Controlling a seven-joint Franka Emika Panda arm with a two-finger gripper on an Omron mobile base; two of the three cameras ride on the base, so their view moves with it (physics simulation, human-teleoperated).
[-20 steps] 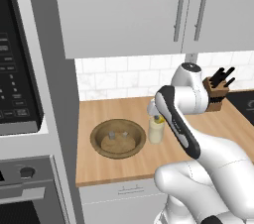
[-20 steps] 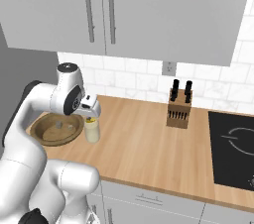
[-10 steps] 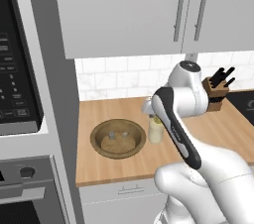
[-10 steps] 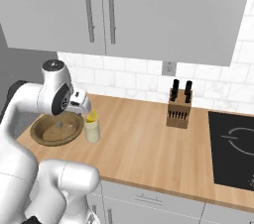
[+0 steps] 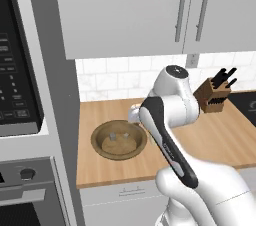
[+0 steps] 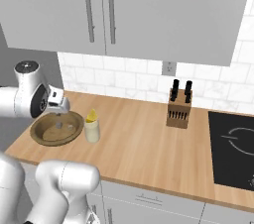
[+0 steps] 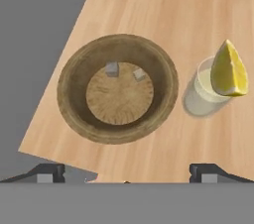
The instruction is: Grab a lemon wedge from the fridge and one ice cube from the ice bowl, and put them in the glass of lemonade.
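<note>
While the arm swings left over the counter, its gripper (image 7: 127,172) comes above the ice bowl (image 7: 69,109), fingers spread wide and empty.

Left base view: the arm has moved from the glass of lemonade to the ice bowl (image 5: 100,147), so the ice step looks next. Right base view: the lemon wedge (image 6: 92,115) already sits on the glass of lemonade (image 6: 92,131), beside the ice bowl (image 6: 39,135). Hand view: two ice cubes (image 7: 112,69) lie in the bowl, well ahead of the fingertips (image 7: 202,172); the glass of lemonade (image 7: 201,100) stands to the right.
</note>
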